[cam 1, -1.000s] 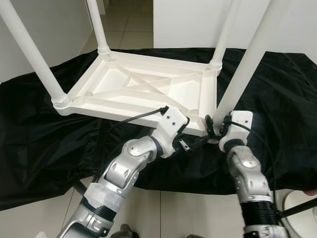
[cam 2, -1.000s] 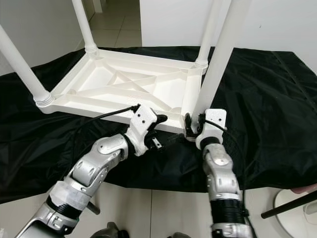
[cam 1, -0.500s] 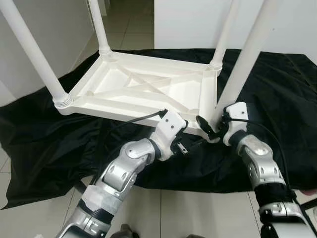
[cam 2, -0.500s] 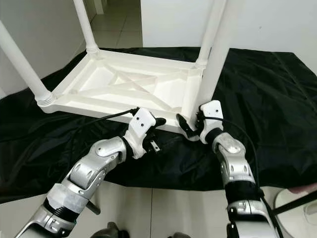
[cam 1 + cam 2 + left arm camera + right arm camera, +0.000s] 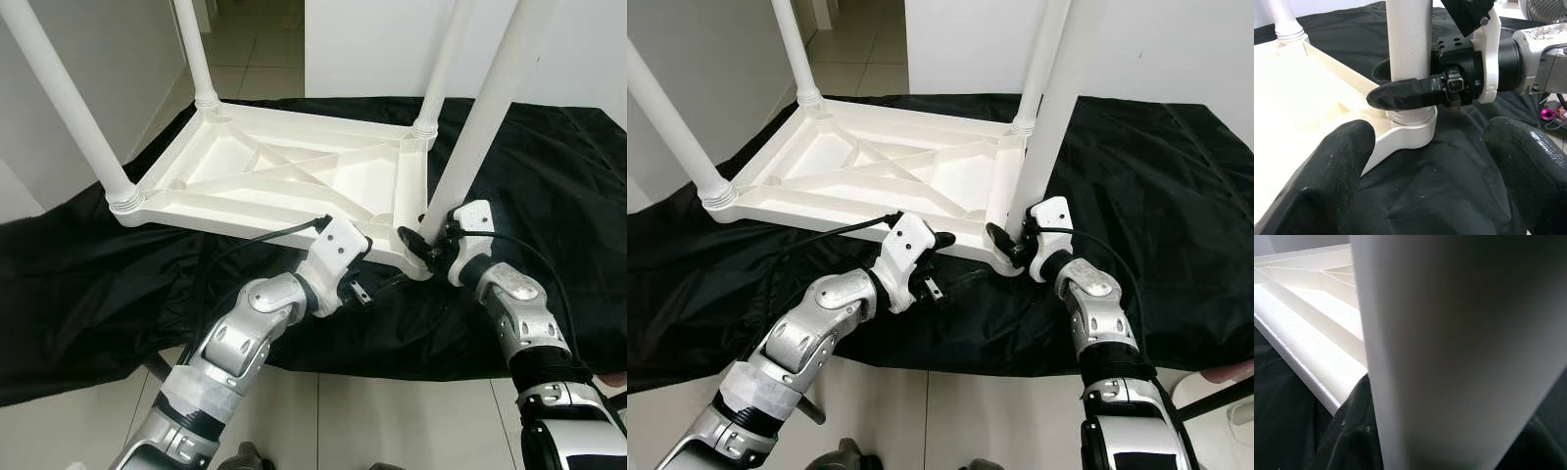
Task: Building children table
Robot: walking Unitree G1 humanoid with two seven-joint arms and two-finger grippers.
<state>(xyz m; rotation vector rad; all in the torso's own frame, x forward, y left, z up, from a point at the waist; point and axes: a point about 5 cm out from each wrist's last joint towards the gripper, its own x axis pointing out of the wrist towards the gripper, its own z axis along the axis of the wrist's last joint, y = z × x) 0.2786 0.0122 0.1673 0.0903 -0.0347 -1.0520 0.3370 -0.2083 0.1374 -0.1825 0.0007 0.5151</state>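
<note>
Altogether four legs (image 5: 487,108) stand on one tabletop (image 5: 284,171); right gripper (image 5: 1400,83) clasps one.

A black cloth (image 5: 88,294) is spread over a work table, and the upturned white table (image 5: 284,176) rests on it toward eleven o'clock, legs pointing up.
</note>
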